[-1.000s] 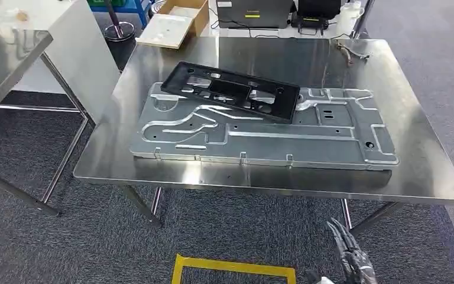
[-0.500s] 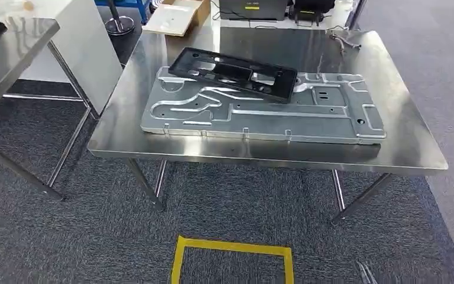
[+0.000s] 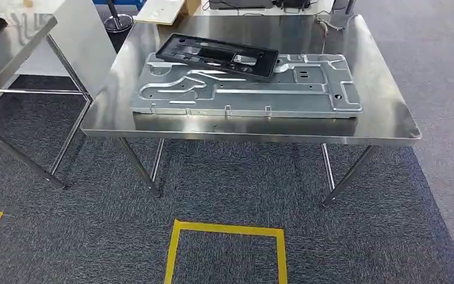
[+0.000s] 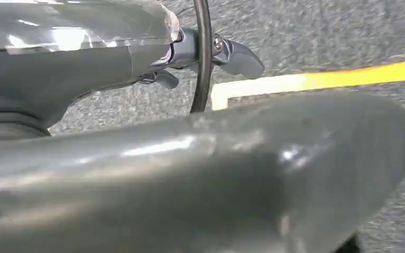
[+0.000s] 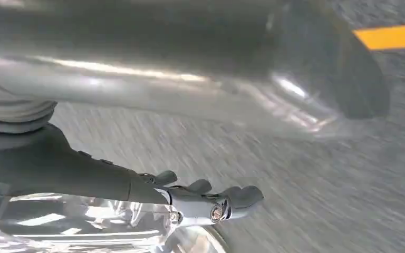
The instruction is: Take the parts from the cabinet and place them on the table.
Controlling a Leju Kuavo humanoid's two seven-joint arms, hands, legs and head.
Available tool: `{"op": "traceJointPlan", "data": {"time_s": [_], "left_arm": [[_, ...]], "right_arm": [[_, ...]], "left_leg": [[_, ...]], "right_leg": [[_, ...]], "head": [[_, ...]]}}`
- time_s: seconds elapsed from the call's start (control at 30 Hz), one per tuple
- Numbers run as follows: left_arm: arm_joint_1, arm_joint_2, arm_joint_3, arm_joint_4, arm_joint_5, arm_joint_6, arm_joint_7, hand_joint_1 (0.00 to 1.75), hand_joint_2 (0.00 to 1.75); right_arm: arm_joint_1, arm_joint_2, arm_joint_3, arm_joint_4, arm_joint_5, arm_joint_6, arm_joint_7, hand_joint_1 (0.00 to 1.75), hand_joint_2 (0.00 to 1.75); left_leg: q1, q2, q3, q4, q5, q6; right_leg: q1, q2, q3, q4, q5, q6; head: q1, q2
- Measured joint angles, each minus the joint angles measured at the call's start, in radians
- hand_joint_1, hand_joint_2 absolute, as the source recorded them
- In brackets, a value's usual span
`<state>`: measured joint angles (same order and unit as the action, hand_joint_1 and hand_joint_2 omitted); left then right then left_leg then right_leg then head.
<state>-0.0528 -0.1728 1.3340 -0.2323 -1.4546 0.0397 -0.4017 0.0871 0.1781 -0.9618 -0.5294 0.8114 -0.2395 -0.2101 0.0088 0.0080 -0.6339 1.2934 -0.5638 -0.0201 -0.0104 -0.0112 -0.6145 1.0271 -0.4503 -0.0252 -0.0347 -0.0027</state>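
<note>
A large silver stamped metal panel (image 3: 284, 94) lies flat on the steel table (image 3: 390, 112). A black plastic frame (image 3: 216, 54) rests across the panel's far left part. In the left wrist view my left hand (image 4: 190, 52) hangs over the grey carpet with its fingers (image 4: 237, 58) stretched out and nothing in them. My right hand (image 5: 211, 203) hangs the same way in the right wrist view, its fingers extended and empty above the carpet.
A yellow taped square (image 3: 224, 228) marks the carpet in front of the table. A second steel table (image 3: 12, 41) stands at the left, a gap between the two. A cardboard box (image 3: 159, 10) and cables lie beyond the far edge.
The whole picture has shifted: the table now sits higher and farther off, so the camera has moved back. My right hand, seen low at the bottom right a second ago, has left the head view.
</note>
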Motion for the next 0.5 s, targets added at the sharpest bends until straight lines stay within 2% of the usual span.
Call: {"op": "traceJointPlan", "data": {"time_s": [0.03,0.07,0.1,0.13,0.17,0.23,0.27,0.3,0.33,0.37,0.4,0.43,0.47,0.5], "left_arm": [[-0.001,0.0,0.0,0.0,-0.001,0.001,-0.004,0.0,0.0],[-0.002,0.0,0.0,0.0,-0.002,0.002,-0.006,0.0,0.0],[-0.007,0.001,0.0,0.0,-0.004,0.002,-0.008,0.0,0.0],[-0.011,0.001,0.0,-0.001,-0.006,0.003,-0.011,0.0,0.0],[-0.014,0.001,0.0,-0.001,-0.007,0.004,-0.012,0.0,0.0],[-0.009,0.001,0.0,-0.001,-0.007,0.006,-0.015,0.0,0.0],[-0.007,0.0,0.001,-0.001,-0.007,0.008,-0.015,0.0,0.0],[-0.008,-0.001,0.001,-0.001,-0.008,0.011,-0.013,0.0,0.0],[-0.006,-0.001,0.001,-0.002,-0.007,0.013,-0.01,0.0,0.0],[-0.005,-0.001,0.001,-0.002,-0.007,0.014,-0.008,0.0,0.0],[-0.004,-0.002,0.002,-0.002,-0.006,0.016,-0.008,0.0,0.0],[-0.003,-0.002,0.002,-0.002,-0.006,0.016,-0.006,0.0,0.0],[-0.002,-0.002,0.002,-0.002,-0.006,0.016,-0.006,0.0,0.0],[-0.001,-0.002,0.002,-0.002,-0.006,0.016,-0.006,0.0,0.0]], "right_arm": [[-0.011,-0.001,-0.025,0.03,0.0,0.004,0.013,0.0,0.0],[-0.023,-0.001,-0.043,0.051,0.003,0.004,0.026,0.0,0.0],[-0.037,-0.001,-0.065,0.079,0.01,0.003,0.041,0.0,0.0],[-0.041,-0.001,-0.08,0.103,0.015,0.003,0.055,0.0,0.0],[-0.048,-0.001,-0.094,0.12,0.018,0.003,0.065,0.0,0.0],[-0.061,-0.001,-0.122,0.153,0.029,0.005,0.091,0.0,0.0],[-0.065,-0.001,-0.132,0.165,0.034,0.006,0.101,0.0,0.0],[-0.068,-0.001,-0.142,0.177,0.042,0.01,0.114,0.0,0.0],[-0.071,0.0,-0.147,0.186,0.049,0.014,0.121,0.0,0.0],[-0.071,0.0,-0.151,0.196,0.053,0.018,0.128,0.0,0.0],[-0.071,0.002,-0.157,0.205,0.055,0.02,0.13,0.0,0.0],[-0.072,0.005,-0.16,0.209,0.058,0.021,0.133,0.0,0.0],[-0.074,0.005,-0.163,0.212,0.059,0.021,0.135,0.0,0.0],[-0.077,0.005,-0.167,0.217,0.06,0.021,0.136,0.0,0.0]], "left_leg": [[-0.005,0.0,0.058,-0.064,0.036,0.011],[-0.012,0.0,0.13,-0.154,0.048,0.027],[-0.021,0.0,0.198,-0.248,0.018,0.044],[-0.023,0.002,0.238,-0.331,-0.006,0.049],[-0.027,0.001,0.228,-0.329,-0.004,0.046],[-0.03,0.001,0.22,-0.343,0.012,0.062],[-0.02,0.001,0.219,-0.361,0.037,0.066],[-0.019,0.0,0.207,-0.366,0.051,0.07],[-0.018,-0.004,0.194,-0.366,0.063,0.077],[-0.018,-0.008,0.182,-0.365,0.072,0.076],[-0.018,-0.012,0.166,-0.363,0.084,0.075],[-0.018,-0.017,0.151,-0.36,0.092,0.073],[-0.017,-0.021,0.138,-0.355,0.1,0.07],[-0.016,-0.027,0.123,-0.349,0.106,0.065]], "right_leg": [[0.004,0.0,-0.012,0.001,0.01,0.0],[0.008,0.001,-0.022,0.001,0.022,0.001],[0.005,-0.001,-0.026,0.001,0.032,0.003],[0.008,-0.002,-0.031,0.001,0.041,0.009],[0.005,-0.008,-0.03,-0.006,0.054,0.016],[0.001,-0.011,-0.029,-0.02,0.073,0.028],[0.006,-0.012,-0.034,-0.021,0.077,0.035],[0.001,-0.001,-0.041,-0.003,0.031,0.038],[0.0,0.003,-0.054,0.045,-0.035,0.04],[-0.004,0.005,-0.07,0.108,-0.094,0.043],[-0.006,0.005,-0.09,0.198,-0.147,0.048],[-0.006,0.005,-0.101,0.26,-0.156,0.052],[-0.007,0.005,-0.097,0.29,-0.132,0.055],[-0.01,0.006,-0.071,0.275,-0.093,0.057]], "head": [[0.0,0.0],[0.0,0.0],[0.0,0.0],[0.0,0.0],[0.0,0.0],[0.0,0.0],[0.0,0.0],[0.0,0.0],[0.001,0.0],[0.0,0.0],[0.0,0.0],[0.0,0.0],[0.0,0.0],[0.0,0.0]]}}
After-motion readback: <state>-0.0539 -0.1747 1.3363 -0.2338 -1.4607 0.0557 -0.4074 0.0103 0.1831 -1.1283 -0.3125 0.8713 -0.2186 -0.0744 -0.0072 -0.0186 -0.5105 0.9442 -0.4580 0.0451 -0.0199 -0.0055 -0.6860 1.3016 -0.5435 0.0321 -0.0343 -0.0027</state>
